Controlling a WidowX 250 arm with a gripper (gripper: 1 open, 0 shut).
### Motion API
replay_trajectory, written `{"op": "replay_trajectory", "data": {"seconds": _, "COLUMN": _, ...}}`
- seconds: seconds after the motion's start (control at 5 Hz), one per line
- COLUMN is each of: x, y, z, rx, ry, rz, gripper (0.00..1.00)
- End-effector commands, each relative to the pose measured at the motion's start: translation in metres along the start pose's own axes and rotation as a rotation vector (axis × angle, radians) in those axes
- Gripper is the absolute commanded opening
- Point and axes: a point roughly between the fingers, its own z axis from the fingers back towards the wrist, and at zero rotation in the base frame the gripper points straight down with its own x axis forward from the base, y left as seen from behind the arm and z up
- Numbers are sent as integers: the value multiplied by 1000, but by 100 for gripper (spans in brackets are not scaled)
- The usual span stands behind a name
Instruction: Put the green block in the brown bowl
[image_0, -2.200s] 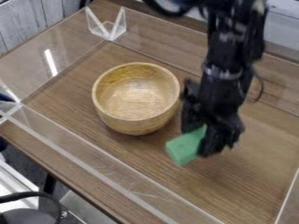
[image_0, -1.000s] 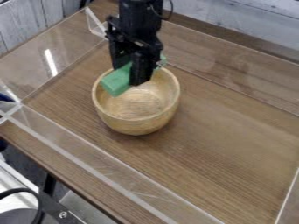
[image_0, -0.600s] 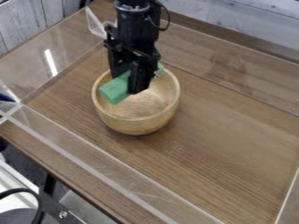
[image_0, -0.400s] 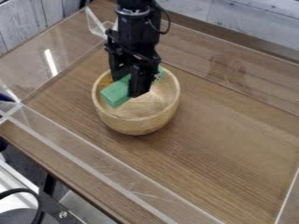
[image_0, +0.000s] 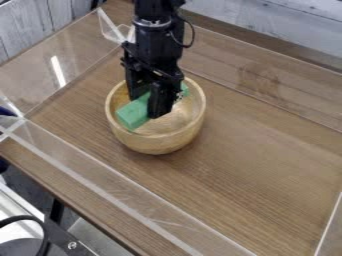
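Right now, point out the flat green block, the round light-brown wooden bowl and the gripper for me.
flat green block (image_0: 132, 113): camera view, its exposed lower face.
round light-brown wooden bowl (image_0: 158, 141): camera view, front outer wall.
gripper (image_0: 151, 103): camera view, between the fingertips inside the bowl.

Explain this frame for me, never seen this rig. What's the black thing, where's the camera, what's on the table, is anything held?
The black thing is a single robot arm ending in a two-finger gripper, pointing straight down. There is one view, from a camera fixed above and off to one side of the table. On the wood-grain tabletop, inside low clear plastic walls, stands a round light-brown wooden bowl. The gripper is shut on a small flat solid green block and holds it down inside the bowl; it has not let go. A small clear plastic stand sits at the far edge.
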Motion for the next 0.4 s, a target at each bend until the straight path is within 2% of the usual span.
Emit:
{"op": "replay_trajectory", "data": {"seconds": 0.0, "x": 5, "y": 2, "z": 7, "rx": 12, "ry": -35, "rz": -3, "gripper": 0}}
{"op": "replay_trajectory", "data": {"seconds": 0.2, "x": 6, "y": 1, "z": 6, "rx": 8, "ry": -35, "rz": -3, "gripper": 0}}
